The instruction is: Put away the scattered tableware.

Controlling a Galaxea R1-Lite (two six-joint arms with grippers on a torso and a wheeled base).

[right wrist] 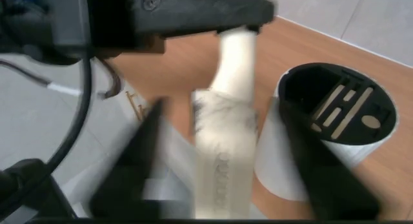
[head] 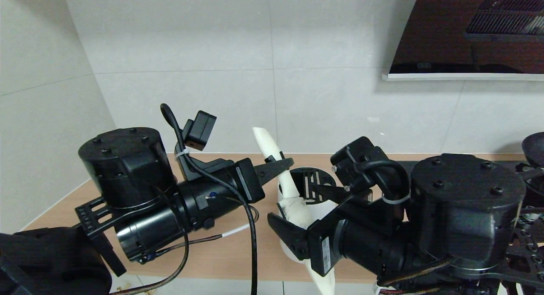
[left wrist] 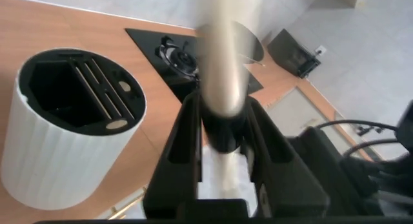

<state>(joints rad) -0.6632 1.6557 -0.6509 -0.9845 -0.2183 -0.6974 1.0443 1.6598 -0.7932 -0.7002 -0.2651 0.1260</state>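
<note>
A long white utensil (head: 290,192) with a marbled handle is held in the air, slanting up over the counter. My left gripper (head: 280,165) is shut on its upper stem (left wrist: 221,88). My right gripper (head: 301,212) stands open around the wider lower part (right wrist: 222,153), one finger on either side; I cannot tell whether they touch it. Just behind both grippers stands a white ribbed utensil holder (head: 327,208) with a black slotted insert (left wrist: 71,98) (right wrist: 335,114). The left gripper (right wrist: 206,14) also shows in the right wrist view, above the utensil.
The holder stands on a wooden countertop (head: 221,244) that runs along a tiled wall. A black gas hob (left wrist: 174,53) lies to the right, and a dark range hood (head: 467,31) hangs above it. The counter's front edge is close below the arms.
</note>
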